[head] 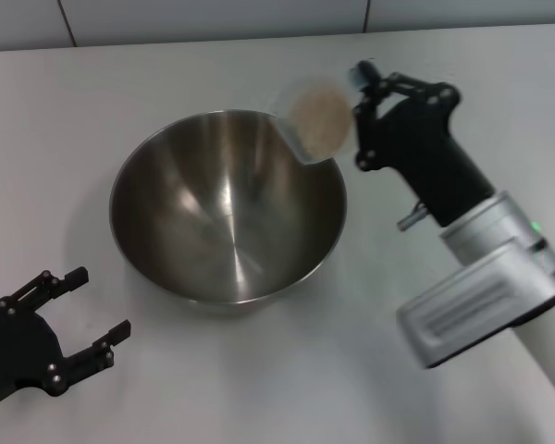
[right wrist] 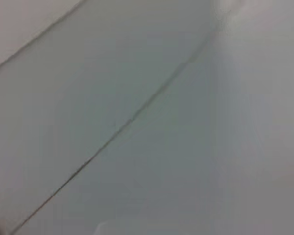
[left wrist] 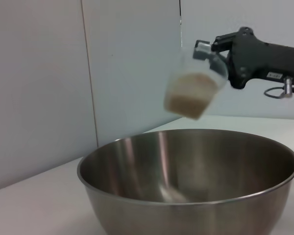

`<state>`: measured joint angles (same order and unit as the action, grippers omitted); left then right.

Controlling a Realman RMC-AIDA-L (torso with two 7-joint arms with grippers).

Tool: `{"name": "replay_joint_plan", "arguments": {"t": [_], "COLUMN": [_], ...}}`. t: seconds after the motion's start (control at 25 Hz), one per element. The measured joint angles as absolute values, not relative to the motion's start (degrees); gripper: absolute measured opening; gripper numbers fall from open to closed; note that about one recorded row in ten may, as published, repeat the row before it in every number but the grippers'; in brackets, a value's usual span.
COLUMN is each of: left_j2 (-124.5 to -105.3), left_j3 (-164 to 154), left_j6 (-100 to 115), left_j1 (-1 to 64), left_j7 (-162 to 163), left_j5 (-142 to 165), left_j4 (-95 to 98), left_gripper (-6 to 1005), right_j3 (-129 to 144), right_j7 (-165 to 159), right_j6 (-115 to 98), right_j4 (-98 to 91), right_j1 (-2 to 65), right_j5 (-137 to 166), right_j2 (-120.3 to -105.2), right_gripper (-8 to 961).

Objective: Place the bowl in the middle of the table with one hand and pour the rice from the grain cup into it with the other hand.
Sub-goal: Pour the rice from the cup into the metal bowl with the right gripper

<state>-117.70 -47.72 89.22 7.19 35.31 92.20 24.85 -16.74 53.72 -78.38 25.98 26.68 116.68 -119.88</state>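
head view: right claw (head: 359, 116) pinching blurred, tilted grain cup (head: 314, 120) over bowl (head: 227, 205); left claw (head: 79, 319) spread, arm cut off.

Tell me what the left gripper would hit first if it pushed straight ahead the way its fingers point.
Probably the bowl. The open left gripper points up and to the right across bare table, and its wrist view faces the bowl's side head-on. Depth is unclear.

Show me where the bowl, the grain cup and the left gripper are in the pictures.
bowl (head: 227, 208), head view, on its inner wall.
grain cup (left wrist: 192, 93), left wrist view, on the rice-filled part.
left gripper (head: 83, 310), head view, midway between its open fingertips.
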Motion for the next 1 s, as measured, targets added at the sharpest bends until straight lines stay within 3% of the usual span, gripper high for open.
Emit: {"name": "replay_joint_plan", "arguments": {"t": [1.0], "left_j2": [-117.33], "left_j3": [-49.1], "left_j6": [89.3], "left_j1": [7.6], "left_j7": [36.2], "left_j5": [92.2], "left_j4": [25.1], "left_gripper": [815], "right_j3": [-15.8], "right_j7": [123.4], "right_j6": [-69.4], "right_j4": [33.0], "right_j1": [27.3], "right_j5": [127.2], "right_j2": [-119.88], "right_gripper": [10]}}
